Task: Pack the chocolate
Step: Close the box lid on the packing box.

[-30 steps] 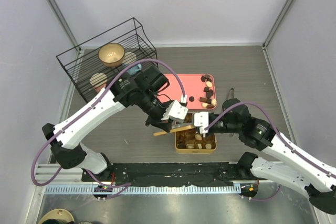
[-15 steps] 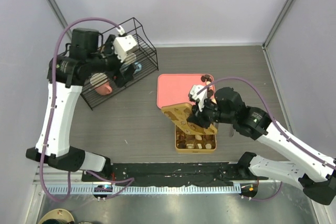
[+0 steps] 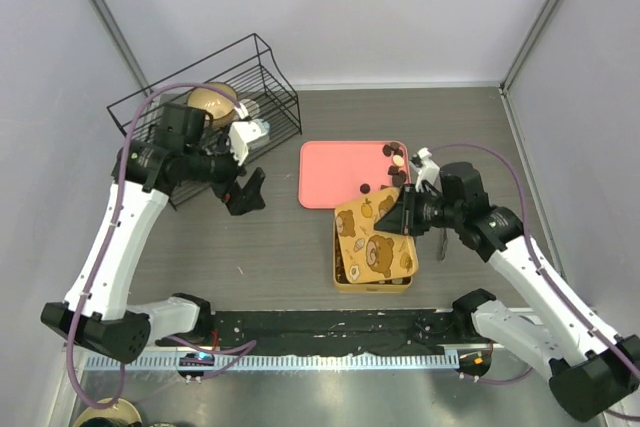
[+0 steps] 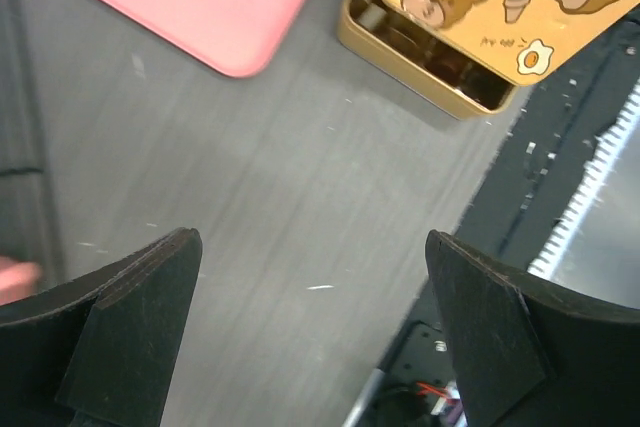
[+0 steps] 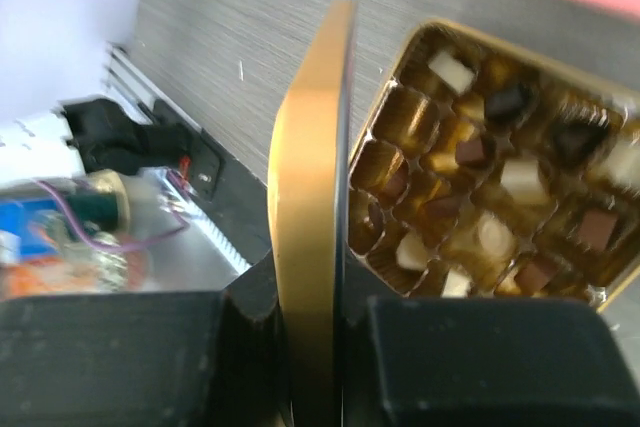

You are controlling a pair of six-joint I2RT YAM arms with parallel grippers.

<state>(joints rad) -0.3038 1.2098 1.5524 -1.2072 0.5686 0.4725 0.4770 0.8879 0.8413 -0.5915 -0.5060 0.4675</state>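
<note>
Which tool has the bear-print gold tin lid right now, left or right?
The right tool, shut on the edge of the bear-print gold tin lid over the gold square tin; the left tool is open and empty.

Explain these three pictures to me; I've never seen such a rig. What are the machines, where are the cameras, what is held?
Two white robot arms stand at the near edge of a table, each ending in a two-finger gripper. The wide picture looks down from above; the other two come from cameras on the wrists. On the table lie a pink tray with a few chocolates, a gold tin with more in its cups, and a wire rack. The right gripper pinches the tin's bear-printed lid, tilted over the tin. The left gripper is open and holds nothing.
</note>
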